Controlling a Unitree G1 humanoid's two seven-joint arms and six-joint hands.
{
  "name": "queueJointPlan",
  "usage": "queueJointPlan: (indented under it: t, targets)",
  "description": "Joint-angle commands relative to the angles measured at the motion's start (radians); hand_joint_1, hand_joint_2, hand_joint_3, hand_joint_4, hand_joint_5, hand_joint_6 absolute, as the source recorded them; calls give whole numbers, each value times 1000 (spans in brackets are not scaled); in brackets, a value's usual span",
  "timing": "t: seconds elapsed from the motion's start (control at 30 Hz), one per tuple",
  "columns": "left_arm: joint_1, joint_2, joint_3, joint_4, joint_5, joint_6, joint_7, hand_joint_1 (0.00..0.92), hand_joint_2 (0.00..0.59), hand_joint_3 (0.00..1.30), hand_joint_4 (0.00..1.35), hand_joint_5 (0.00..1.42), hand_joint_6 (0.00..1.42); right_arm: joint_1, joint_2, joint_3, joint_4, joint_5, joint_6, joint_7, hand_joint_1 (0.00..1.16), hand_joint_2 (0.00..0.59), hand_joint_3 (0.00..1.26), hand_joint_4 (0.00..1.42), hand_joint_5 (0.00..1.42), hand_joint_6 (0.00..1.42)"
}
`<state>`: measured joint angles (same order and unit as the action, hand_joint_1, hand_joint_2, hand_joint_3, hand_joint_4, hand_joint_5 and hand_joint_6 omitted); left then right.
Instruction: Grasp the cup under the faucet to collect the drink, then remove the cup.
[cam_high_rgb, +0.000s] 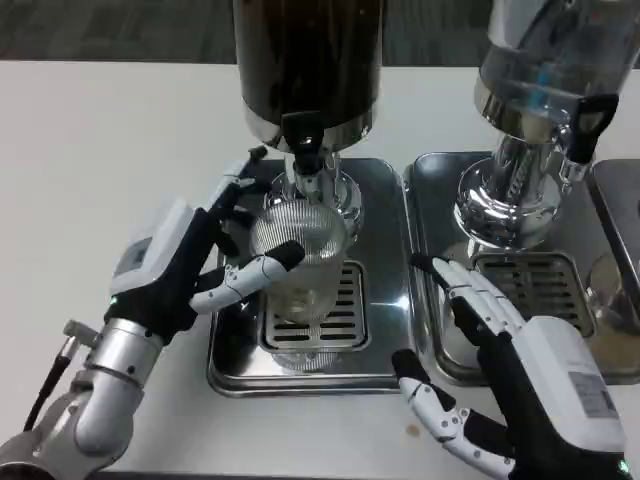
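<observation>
Fingers (250, 275) of the left hand (175, 265) are opening around the ribbed clear cup (298, 262), letting go of it; the cup is standing on the slotted grate (335, 320) of the left drip tray (385, 300), directly beneath the black faucet (305, 140) of the dark dispenser (308, 60); the right hand (520, 375) is hanging open near the table's (90, 150) front edge, fingers spread, beside the second tray (430, 200) under the chrome dispenser (530, 110).
</observation>
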<state>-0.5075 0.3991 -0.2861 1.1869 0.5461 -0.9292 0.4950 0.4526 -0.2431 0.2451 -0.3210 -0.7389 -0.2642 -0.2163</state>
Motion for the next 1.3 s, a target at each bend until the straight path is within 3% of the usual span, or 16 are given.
queueJointPlan:
  t: [0.03, 0.4, 0.5, 0.6, 0.67, 0.73, 0.87, 1.0, 1.2, 1.3]
  targets:
    - [40, 53, 42, -40, -33, -72, 19, 0, 54, 16, 206, 429, 697, -8, 2, 0, 11, 5, -1, -4, 352, 353, 127, 87, 97, 344]
    - [151, 143, 169, -127, -188, -196, -102, 1, 114, 321, 381, 499, 719, -19, 10, 8, 26, 6, -4, -14, 340, 312, 118, 77, 86, 307]
    - [178, 158, 222, -152, -331, -240, -232, 0, 116, 333, 345, 337, 412, -17, 10, 8, 27, 8, -7, -15, 333, 302, 118, 77, 86, 290]
    - [192, 164, 259, -209, -570, -226, -485, 0, 113, 256, 224, 206, 254, -19, 12, 10, 29, 8, -9, -17, 335, 283, 118, 73, 86, 283]
    - [190, 160, 285, -266, -760, -150, -712, 0, 106, 231, 184, 171, 225, -22, 13, 10, 31, 14, -9, -15, 335, 280, 118, 70, 86, 282]
    - [177, 148, 331, -332, -957, -17, -961, 0, 100, 227, 169, 164, 206, -23, 14, 9, 34, 17, -11, -15, 336, 277, 118, 68, 86, 282]
    - [136, 154, 400, -408, -1150, 243, -1281, 0, 81, 246, 177, 162, 185, -30, 17, 6, 44, 28, -12, -15, 331, 265, 118, 64, 86, 270]
    - [74, 177, 425, -453, -1215, 542, -1511, 0, 80, 173, 94, 122, 136, -34, 21, 7, 50, 32, -8, -17, 329, 265, 118, 64, 86, 269]
    - [7, 173, 449, -489, -1202, 790, -1656, 0, 77, 130, 53, 104, 125, -37, 30, 7, 60, 37, -10, -22, 322, 250, 118, 64, 75, 268]
    - [-26, 167, 453, -491, -1193, 868, -1697, 0, 80, 127, 40, 103, 116, -38, 35, 7, 68, 41, -11, -23, 320, 249, 113, 64, 73, 268]
